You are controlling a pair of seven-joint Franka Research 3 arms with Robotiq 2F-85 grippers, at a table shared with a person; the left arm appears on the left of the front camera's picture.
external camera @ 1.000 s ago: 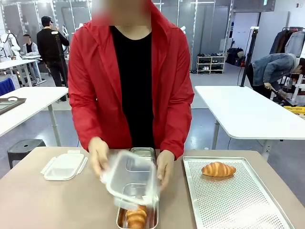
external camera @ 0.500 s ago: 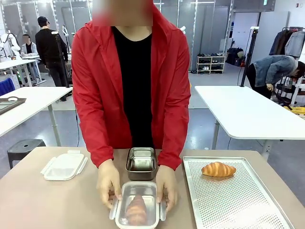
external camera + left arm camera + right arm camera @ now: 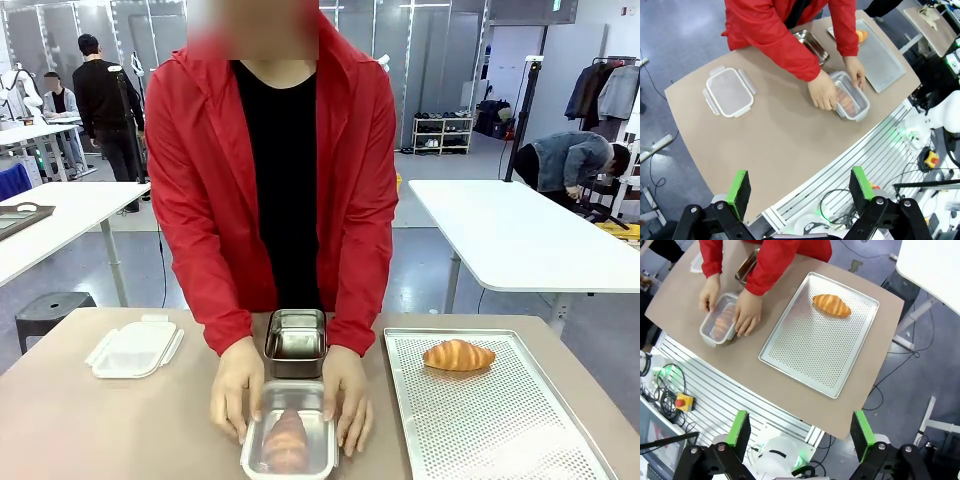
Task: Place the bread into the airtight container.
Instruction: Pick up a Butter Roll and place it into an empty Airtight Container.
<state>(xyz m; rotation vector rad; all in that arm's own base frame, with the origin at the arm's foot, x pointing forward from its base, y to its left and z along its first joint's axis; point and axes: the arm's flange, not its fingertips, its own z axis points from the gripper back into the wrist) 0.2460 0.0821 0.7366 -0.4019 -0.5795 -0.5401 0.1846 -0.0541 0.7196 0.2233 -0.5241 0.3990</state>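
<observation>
A croissant (image 3: 286, 440) lies inside the near steel airtight container (image 3: 288, 466), under a clear lid. The person's hands (image 3: 236, 388) press on both sides of that lid. The covered container (image 3: 852, 98) also appears in the left wrist view, far below my left gripper (image 3: 799, 186), which is open and holds nothing. A second croissant (image 3: 458, 354) rests on the perforated tray (image 3: 490, 425). High above the table's near edge, my right gripper (image 3: 799, 429) is open and empty, with the container (image 3: 718, 325) and the tray croissant (image 3: 831, 305) far below it.
An empty steel container (image 3: 296, 342) stands just behind the covered one. A spare clear lid (image 3: 135, 348) lies at the table's left. The tray (image 3: 820, 345) takes up the right side. Other tables and people are in the background.
The person brought the clear lid down onto the near container with the croissant and now presses it at both sides. Neither gripper has moved.
</observation>
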